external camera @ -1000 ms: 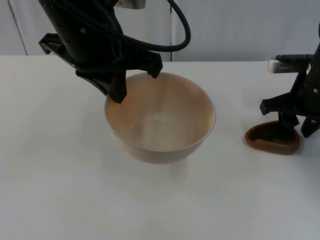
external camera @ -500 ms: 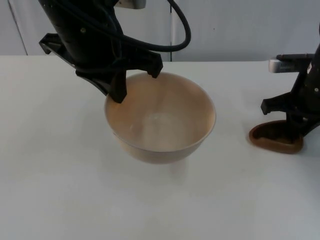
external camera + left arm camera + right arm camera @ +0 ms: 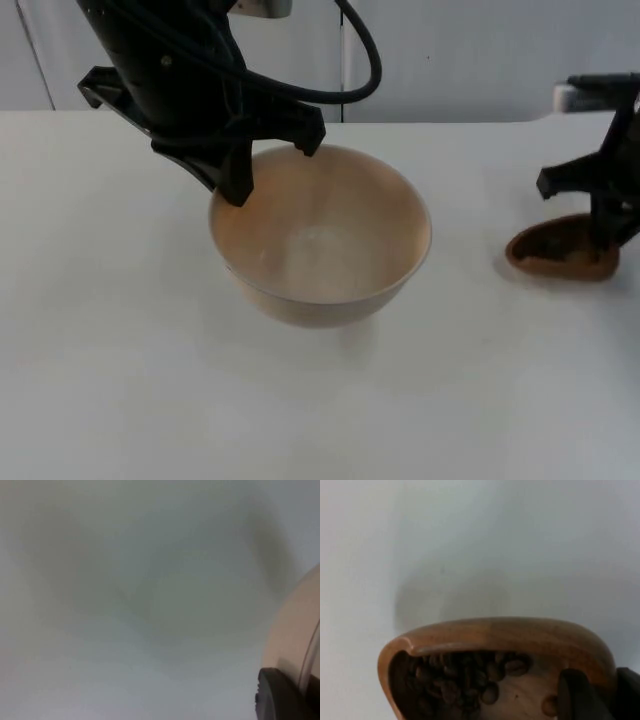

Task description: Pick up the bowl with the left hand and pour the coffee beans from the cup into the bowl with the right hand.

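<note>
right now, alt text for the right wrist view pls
A brown wooden cup holding coffee beans is held above the white table, one black fingertip of the right gripper inside its rim.

Soft, even light falls on the white table [image 3: 120, 380] from above, with no hard glare. In the top view the bowl [image 3: 320, 235] casts only a faint shadow just beneath itself, and its inner wall shows a pale sheen. The left wrist view is hazy and out of focus (wide grey smudges of shadow drift across it). In the right wrist view the cup [image 3: 495, 645] looks soft-edged, its coffee beans [image 3: 465, 677] dim, a grey shadow beyond its rim.
</note>
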`<action>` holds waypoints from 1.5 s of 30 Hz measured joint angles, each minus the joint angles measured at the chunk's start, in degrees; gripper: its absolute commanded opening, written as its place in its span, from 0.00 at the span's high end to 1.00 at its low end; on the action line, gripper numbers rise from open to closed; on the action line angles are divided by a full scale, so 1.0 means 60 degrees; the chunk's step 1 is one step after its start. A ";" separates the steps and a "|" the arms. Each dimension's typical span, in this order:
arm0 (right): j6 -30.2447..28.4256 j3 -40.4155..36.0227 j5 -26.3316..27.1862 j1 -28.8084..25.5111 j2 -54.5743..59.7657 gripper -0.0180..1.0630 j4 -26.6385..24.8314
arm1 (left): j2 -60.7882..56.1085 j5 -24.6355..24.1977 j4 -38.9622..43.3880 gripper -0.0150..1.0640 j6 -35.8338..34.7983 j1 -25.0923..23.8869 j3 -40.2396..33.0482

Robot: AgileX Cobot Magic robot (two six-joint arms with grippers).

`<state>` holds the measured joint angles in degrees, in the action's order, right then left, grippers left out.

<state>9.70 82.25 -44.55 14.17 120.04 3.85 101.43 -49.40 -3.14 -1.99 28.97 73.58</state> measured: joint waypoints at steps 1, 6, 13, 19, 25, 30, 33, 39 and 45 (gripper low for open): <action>0.0000 0.0000 -0.0023 0.0000 -0.0219 0.98 0.0028 | 0.0000 0.0000 0.0000 0.99 0.0000 0.0000 0.0000; 0.0000 0.0000 -0.0036 0.0000 -0.1037 0.98 0.0035 | 0.0000 0.0000 0.0000 0.99 0.0000 0.0000 0.0000; -0.0153 0.0000 -0.0318 0.0000 -0.1914 0.98 0.0035 | 0.0000 -0.0097 0.0000 0.99 0.0000 0.0000 0.0000; -0.0476 0.0000 -0.0796 0.0000 -0.2854 0.98 0.0035 | 0.0000 -0.0109 0.0000 0.99 0.0000 0.0000 0.0000; -0.0882 0.0000 -0.1249 0.0000 -0.3542 0.98 -0.0115 | 0.0000 -0.0132 0.0000 0.99 0.0000 0.0000 0.0000; -0.1502 0.0421 -0.2189 0.0000 -0.3703 0.98 -0.0706 | 0.0000 -0.0167 0.0000 0.99 0.0000 0.0000 0.0000; -0.1938 0.0932 -0.2791 0.0000 -0.3703 0.98 -0.1150 | 0.0000 -0.0207 0.0000 0.99 0.0000 0.0000 0.0000; -0.2281 0.1539 -0.3393 0.0000 -0.3703 0.98 -0.1471 | 0.0000 -0.0222 0.0000 0.99 0.0000 0.0000 0.0000; -0.2626 0.2009 -0.4077 0.0000 -0.3703 0.98 -0.1638 | 0.0000 -0.0241 0.0000 0.99 0.0000 0.0000 0.0000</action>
<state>-6.05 94.31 -69.01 14.17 97.82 -5.97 101.43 -50.85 -3.14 -1.99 28.97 73.58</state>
